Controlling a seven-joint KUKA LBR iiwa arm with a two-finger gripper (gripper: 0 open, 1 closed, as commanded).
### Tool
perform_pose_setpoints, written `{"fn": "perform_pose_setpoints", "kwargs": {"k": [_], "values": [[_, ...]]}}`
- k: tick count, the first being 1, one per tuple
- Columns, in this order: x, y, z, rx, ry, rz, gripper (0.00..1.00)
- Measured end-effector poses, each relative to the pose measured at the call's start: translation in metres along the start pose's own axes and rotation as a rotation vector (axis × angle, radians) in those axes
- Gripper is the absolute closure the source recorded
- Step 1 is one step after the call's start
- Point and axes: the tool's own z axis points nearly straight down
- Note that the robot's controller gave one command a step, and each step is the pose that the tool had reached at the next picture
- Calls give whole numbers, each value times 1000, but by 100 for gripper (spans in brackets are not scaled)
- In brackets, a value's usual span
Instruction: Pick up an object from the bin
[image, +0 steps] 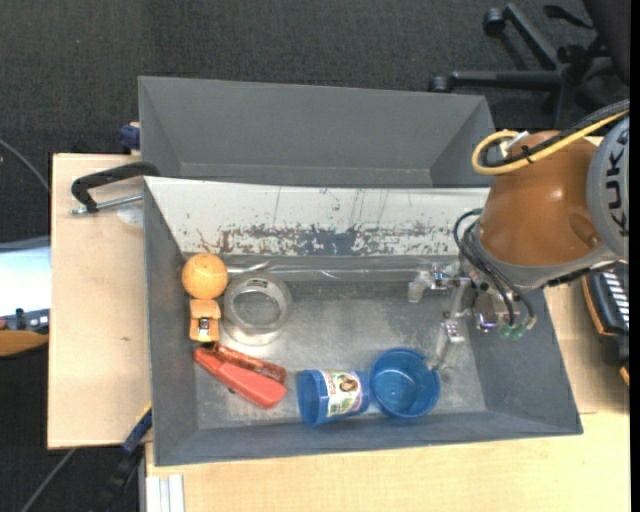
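I am hanging my pincer (443, 345) by the blue cup's (404, 386) upper-right rim, low and right of centre in the bin (300, 205). I cannot tell if it is open or closed. Nothing looks lifted yet.

Blue cup (404, 386), mouth up, front right

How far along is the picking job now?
Done: the tool sits low inside the bin, at its right side. In hand: it is close by the rim of the blue cup, and I see nothing held. Left: gripping and lifting; the cup, the blue jar and the orange ball lie on the bin floor.
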Motion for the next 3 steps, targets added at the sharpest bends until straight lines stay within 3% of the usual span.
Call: {"fn": "perform_pose_setpoints", "kwargs": {"k": [1, 2, 3], "values": [[0, 0, 0, 0, 0, 0, 0], [-5, 15, 50, 1, -8, -39, 0], [1, 25, 91, -2, 2, -43, 0]]}}
